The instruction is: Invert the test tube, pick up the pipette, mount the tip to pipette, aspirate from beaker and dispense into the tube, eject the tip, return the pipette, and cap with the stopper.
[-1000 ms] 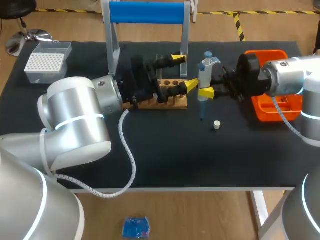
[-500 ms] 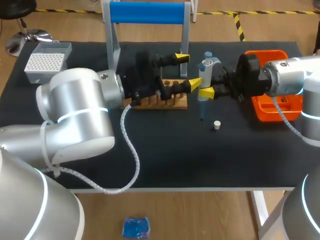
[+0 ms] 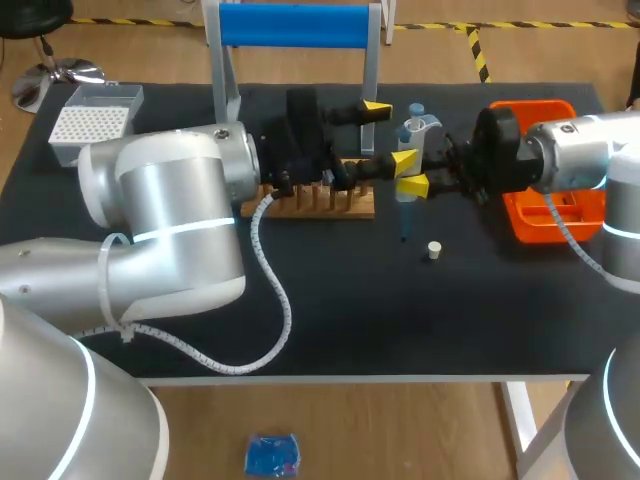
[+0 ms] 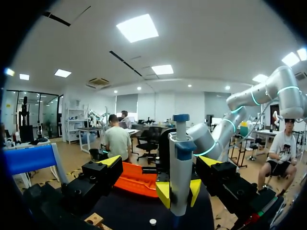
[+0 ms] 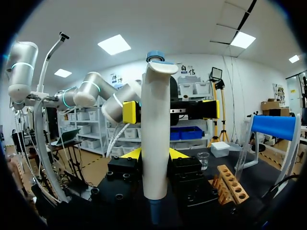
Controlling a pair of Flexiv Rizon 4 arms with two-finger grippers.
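Observation:
My right gripper (image 3: 412,184) is shut on the white and blue pipette (image 3: 410,140), holding it upright above the black table just right of the wooden tube rack (image 3: 318,205). In the right wrist view the pipette (image 5: 154,134) stands between my yellow tips (image 5: 154,154). My left gripper (image 3: 390,134) is open over the rack's right end, its fingers on either side of the pipette without touching it. The left wrist view shows the pipette (image 4: 180,172) just ahead of the open left gripper (image 4: 158,162). A white stopper (image 3: 433,250) lies on the table below the pipette. I cannot make out the test tube.
An orange tray (image 3: 548,215) sits under my right arm at the right. A tip box (image 3: 90,122) is at the back left, and a stand with a blue roll (image 3: 295,25) at the back middle. A small glass beaker (image 5: 203,159) stands beyond the rack (image 5: 230,184).
My left gripper has moved right and further back over the rack, until its open fingers flank the pipette. The right arm and the pipette have not moved.

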